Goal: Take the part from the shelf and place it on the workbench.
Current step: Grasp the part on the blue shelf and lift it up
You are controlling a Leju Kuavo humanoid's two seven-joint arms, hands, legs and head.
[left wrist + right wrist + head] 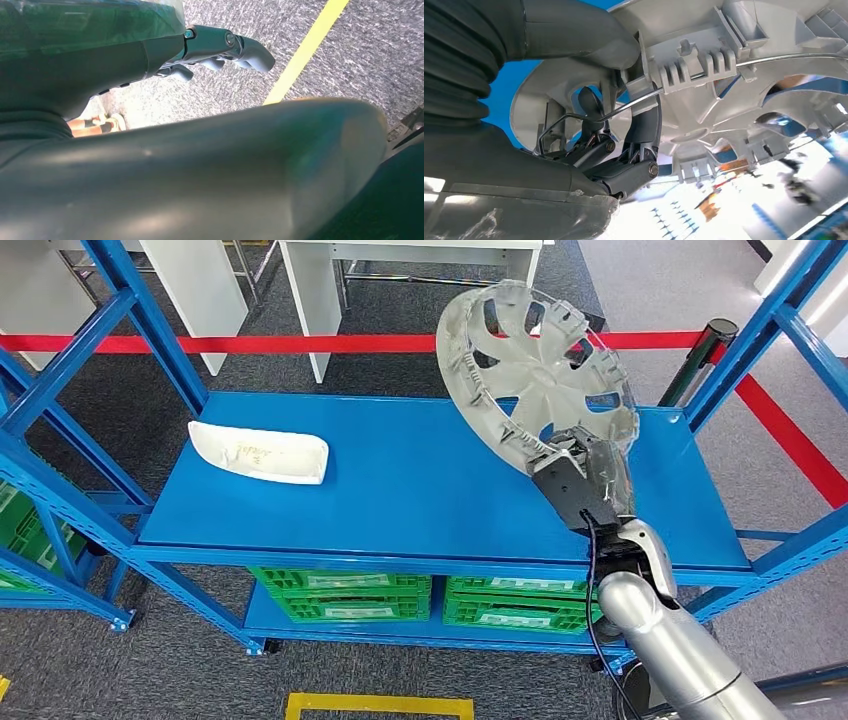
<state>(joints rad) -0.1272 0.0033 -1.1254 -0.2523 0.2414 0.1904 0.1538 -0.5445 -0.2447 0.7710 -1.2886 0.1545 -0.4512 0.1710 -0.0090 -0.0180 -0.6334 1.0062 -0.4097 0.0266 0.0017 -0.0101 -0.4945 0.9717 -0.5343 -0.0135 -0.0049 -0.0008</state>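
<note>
Shelf [430, 490]: blue, frame centre; you see white part [258, 452] at its left.
Crates [340, 595]: green, below; contents unreadable.
Right hand [580, 472]: gripping wheel cover [530, 370].
Left hand [220, 47]: holds nothing, fingers loosely apart.

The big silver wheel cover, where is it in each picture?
Head view: the wheel cover is at upper right, tilted up over the blue shelf, gripped at its lower rim by the right hand.
Right wrist view: the wheel cover shows its ribbed back, close up, with the right hand gripping its rim.
Left wrist view: not in it; the left hand hangs over grey carpet.
Shared landmark: the right hand on the rim.
</note>
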